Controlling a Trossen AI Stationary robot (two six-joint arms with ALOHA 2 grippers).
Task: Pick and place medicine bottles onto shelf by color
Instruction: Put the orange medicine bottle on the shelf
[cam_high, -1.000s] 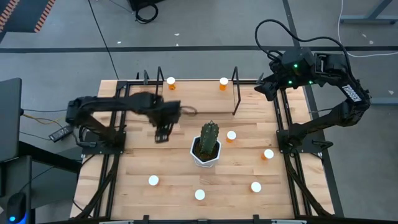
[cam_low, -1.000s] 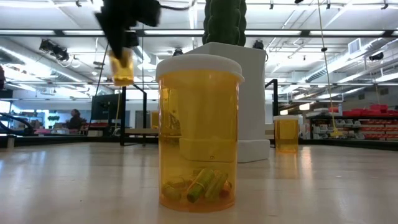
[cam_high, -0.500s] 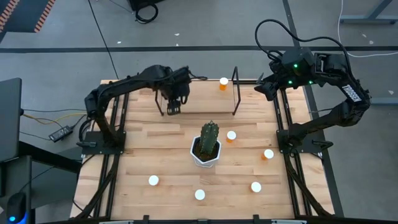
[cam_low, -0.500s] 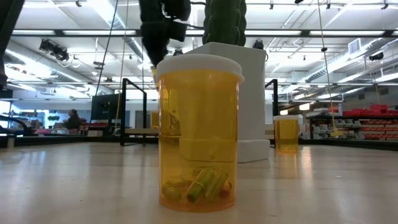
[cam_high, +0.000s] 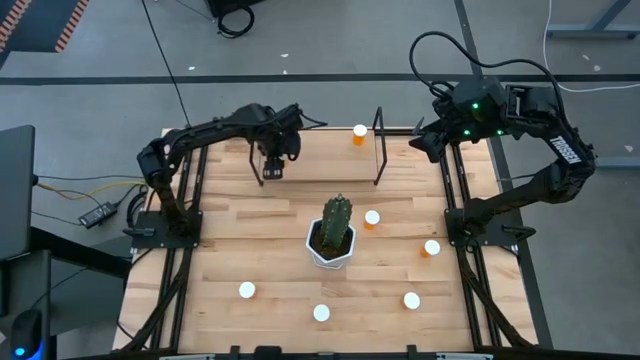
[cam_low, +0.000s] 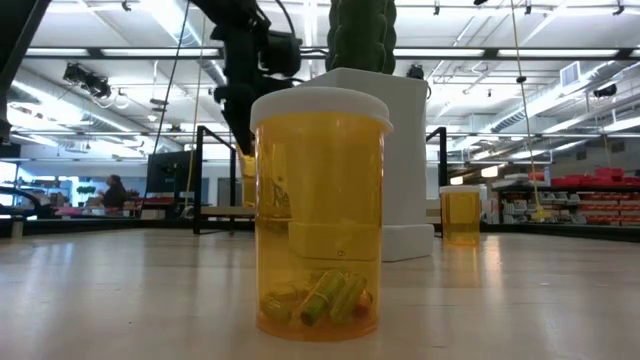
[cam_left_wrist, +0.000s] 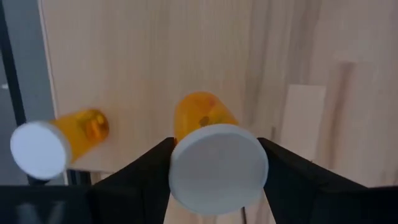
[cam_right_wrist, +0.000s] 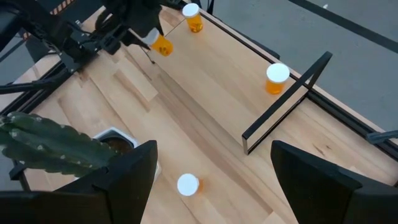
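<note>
my left pincer (cam_high: 272, 165) is clamped on a medicine bottle (cam_left_wrist: 205, 134), its two fingers pressing the sides just under the white cap, and it hangs over the shelf (cam_high: 310, 150) near the worktop's (cam_high: 220, 255) far left corner. a second bottle (cam_left_wrist: 59, 140) already stands on the shelf just beside the spot i'm over, close to the shelf's left end frame. another shelf bottle (cam_high: 359, 133) sits toward the right end frame, near the far edge.

my right pincer (cam_right_wrist: 211, 180) waits with fingers spread wide, holding nothing, above the far right corner of the worktop.

the rest of the bottles are scattered near the cactus (cam_high: 334, 228) in the middle and along the near edge, with one (cam_low: 320, 210) right at the near edge.

risks as i see them: the neighbour bottle is close, so lowering off-line could let a finger or the carried bottle knock it over or off the far edge. if i let go before the base is flat on the plank, the bottle may tip and roll. the black end frame is also near enough to clip when i back out.
</note>
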